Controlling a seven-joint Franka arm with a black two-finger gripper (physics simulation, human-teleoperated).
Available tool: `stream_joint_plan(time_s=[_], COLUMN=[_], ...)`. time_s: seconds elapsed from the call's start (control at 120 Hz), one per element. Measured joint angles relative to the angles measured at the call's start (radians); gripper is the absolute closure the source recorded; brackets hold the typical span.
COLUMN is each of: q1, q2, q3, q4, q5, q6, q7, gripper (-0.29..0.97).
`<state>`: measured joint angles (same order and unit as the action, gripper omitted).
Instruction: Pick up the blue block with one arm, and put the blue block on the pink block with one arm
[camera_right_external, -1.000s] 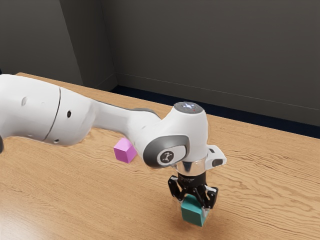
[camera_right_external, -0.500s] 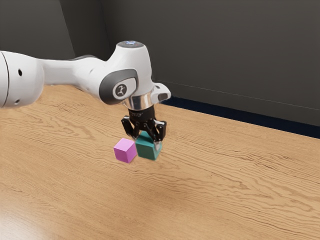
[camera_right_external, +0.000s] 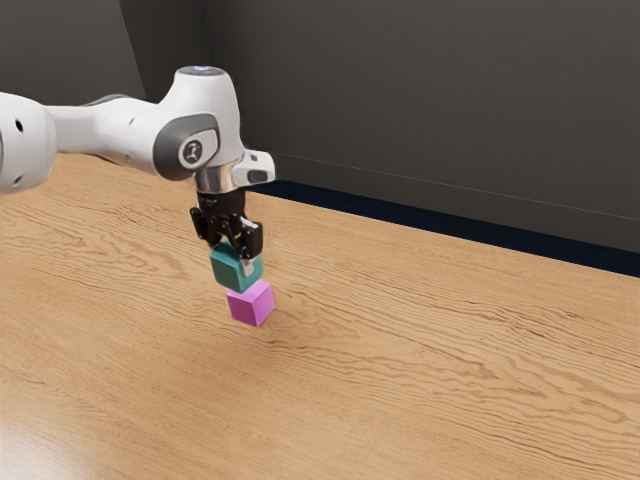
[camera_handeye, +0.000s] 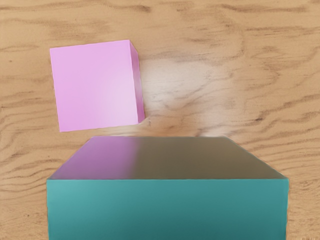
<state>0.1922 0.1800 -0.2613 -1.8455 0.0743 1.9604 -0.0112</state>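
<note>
The surface (camera_right_external: 450, 350) is a pale wooden top with wavy, darker grain lines and a soft sheen. On it sits the pink block (camera_right_external: 250, 303), a small matte cube with crisp edges, resting flat on the wood. The blue block (camera_right_external: 237, 268), a cube of about the same build whose colour leans toward teal, is clamped between the two black fingers of the gripper (camera_right_external: 236, 252), one on each opposite side. It hangs higher than the pink block but off to one side of it, and its lower edge meets the pink top in the exterior view, though contact cannot be confirmed. The arm's white, glossy shells come in from the exterior view's left.

From the wrist, the blue block (camera_handeye: 167, 205) looms large and smooth under the hand. The pink block (camera_handeye: 95, 85) lies beyond it on the grained surface (camera_handeye: 225, 75), offset to one side.

Half a second ago the held cube was level with the pink one, on the exterior view's right of it; now it has been carried left and higher in that view, but not yet over it
</note>
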Motion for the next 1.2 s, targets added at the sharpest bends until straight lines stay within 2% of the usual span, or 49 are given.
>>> stream_joint_plan(time_s=[0.533, 1.2], q1=[0.066, 0.072], q2=[0.119, 0.183], q3=[0.006, 0.007], q4=[0.071, 0.14], q5=[0.013, -0.004], q6=[-0.011, 0.02], q7=[0.22, 0.143], gripper=[0.35, 0.34])
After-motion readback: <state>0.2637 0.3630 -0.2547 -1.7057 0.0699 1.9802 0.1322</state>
